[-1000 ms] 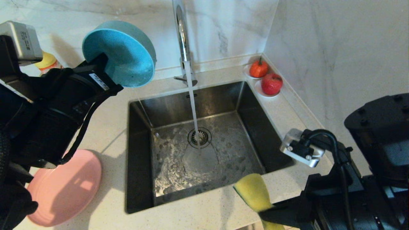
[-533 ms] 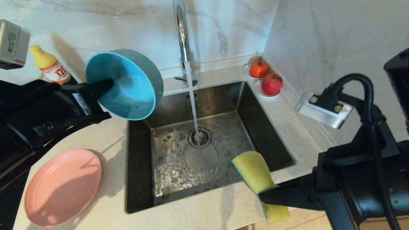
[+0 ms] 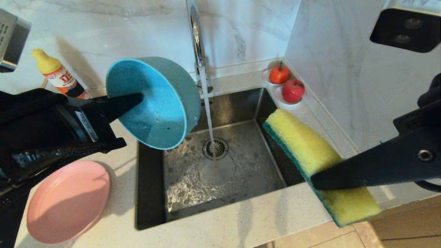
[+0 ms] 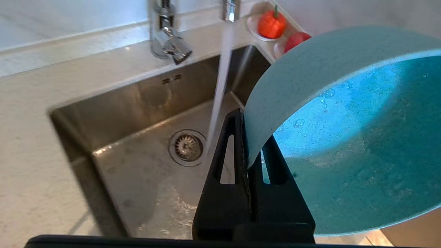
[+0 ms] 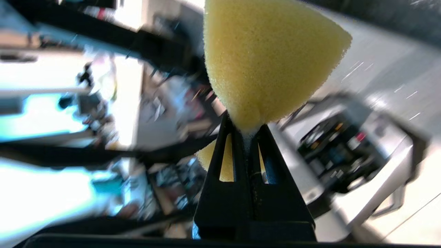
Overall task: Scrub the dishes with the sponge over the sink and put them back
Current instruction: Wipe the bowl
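- Left gripper (image 3: 137, 99) fingers pinching the rim of the teal bowl (image 3: 155, 103); one finger inside, one outside, clear in the left wrist view (image 4: 246, 144).
- Bowl held tilted on its side in the air over the back-left corner of the sink (image 3: 151, 193), open face turned toward the robot, just beside the water stream (image 3: 208, 117) but apparently not in it.
- Droplets visible on the bowl's inner wall (image 4: 344, 131), so it is wet; can't tell from the pictures if it has been scrubbed.
- Right gripper (image 3: 315, 181) fingers pressed onto the yellow sponge (image 3: 306, 148), pinching it near the middle; foam squeezed between them in the right wrist view (image 5: 248, 129).
- Sponge is in the air over the sink's right edge, green scouring layer on the edge facing the sink; well apart from the bowl, no contact.
- Pink plate (image 3: 67, 199) lies flat on the worktop (image 3: 241, 224) left of the sink, untouched by either gripper.
- Tap (image 3: 194, 31) running, water hitting the drain strainer (image 3: 215, 148).
- Progress judgement: early to middle. Both tools in hand, bowl scrub seems not yet begun at this moment.
- Left to do: bring sponge to bowl, scrub, return bowl, then likely the same for the plate.
- Detergent bottle (image 3: 57, 74) back left, two red fruits (image 3: 286, 84) in the back-right corner; not involved.
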`<state>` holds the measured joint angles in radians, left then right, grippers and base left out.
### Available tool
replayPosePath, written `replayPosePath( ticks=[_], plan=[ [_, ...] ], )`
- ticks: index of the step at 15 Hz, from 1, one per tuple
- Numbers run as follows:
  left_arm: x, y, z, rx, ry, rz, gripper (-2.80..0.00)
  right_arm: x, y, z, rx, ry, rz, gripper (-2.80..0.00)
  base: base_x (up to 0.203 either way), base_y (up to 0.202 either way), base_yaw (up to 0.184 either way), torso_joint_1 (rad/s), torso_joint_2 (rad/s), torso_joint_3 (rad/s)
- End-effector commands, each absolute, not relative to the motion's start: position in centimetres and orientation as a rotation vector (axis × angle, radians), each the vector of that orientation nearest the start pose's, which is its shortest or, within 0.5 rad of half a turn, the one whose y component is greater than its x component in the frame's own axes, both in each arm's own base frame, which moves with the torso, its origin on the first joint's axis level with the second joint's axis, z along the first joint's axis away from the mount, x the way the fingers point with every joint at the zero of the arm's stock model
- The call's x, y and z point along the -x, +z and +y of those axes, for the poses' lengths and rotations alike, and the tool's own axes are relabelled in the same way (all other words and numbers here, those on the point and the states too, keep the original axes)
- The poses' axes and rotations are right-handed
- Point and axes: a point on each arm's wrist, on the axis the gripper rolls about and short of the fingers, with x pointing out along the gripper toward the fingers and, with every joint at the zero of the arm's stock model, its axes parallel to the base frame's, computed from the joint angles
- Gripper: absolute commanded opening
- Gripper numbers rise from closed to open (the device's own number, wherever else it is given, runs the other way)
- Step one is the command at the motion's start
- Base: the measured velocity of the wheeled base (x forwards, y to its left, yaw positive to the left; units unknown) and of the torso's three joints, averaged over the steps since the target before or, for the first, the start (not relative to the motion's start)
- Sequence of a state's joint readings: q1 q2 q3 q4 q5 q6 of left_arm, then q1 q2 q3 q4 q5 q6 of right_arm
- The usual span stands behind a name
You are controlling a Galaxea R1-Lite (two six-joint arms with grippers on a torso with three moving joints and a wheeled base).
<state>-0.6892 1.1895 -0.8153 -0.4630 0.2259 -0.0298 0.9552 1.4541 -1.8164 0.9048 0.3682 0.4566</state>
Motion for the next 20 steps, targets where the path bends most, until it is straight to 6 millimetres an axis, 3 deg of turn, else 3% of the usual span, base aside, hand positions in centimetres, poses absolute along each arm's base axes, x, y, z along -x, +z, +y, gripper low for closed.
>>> replayPosePath(
  ticks=[1,5,9,12,17,20],
  plan=[
    [-15.0,28.9,-12.5,0.058,-0.49,-0.047,-2.8,-9.7,38.1,16.2,-0.197,1.15,0.876,-2.8,0.0,0.0,0.0,0.0,0.0,0.0],
    [-16.5,27.9,-15.3,0.053,-0.477,-0.029,-2.8,-10.0,37.8,16.7,-0.182,1.149,0.893,-2.8,0.0,0.0,0.0,0.0,0.0,0.0],
    [-19.0,26.7,-18.7,0.079,-0.342,-0.022,-2.8,-10.7,37.1,18.0,-0.171,1.142,0.92,-2.8,0.0,0.0,0.0,0.0,0.0,0.0],
    [-19.3,26.1,-20.8,0.124,-0.266,-0.009,-2.8,-11.3,36.7,18.8,-0.165,1.136,0.937,-2.8,0.0,0.0,0.0,0.0,0.0,0.0],
    [-18.4,26.3,-21.3,0.155,-0.272,-0.039,-2.8,-12.8,35.7,21.1,-0.178,1.131,0.937,-2.8,0.0,0.0,0.0,0.0,0.0,0.0],
    [-17.5,26.3,-20.5,0.156,-0.283,-0.039,-2.8,-13.2,35.2,21.5,-0.177,1.12,0.951,-2.8,0.0,0.0,0.0,0.0,0.0,0.0]
  ],
)
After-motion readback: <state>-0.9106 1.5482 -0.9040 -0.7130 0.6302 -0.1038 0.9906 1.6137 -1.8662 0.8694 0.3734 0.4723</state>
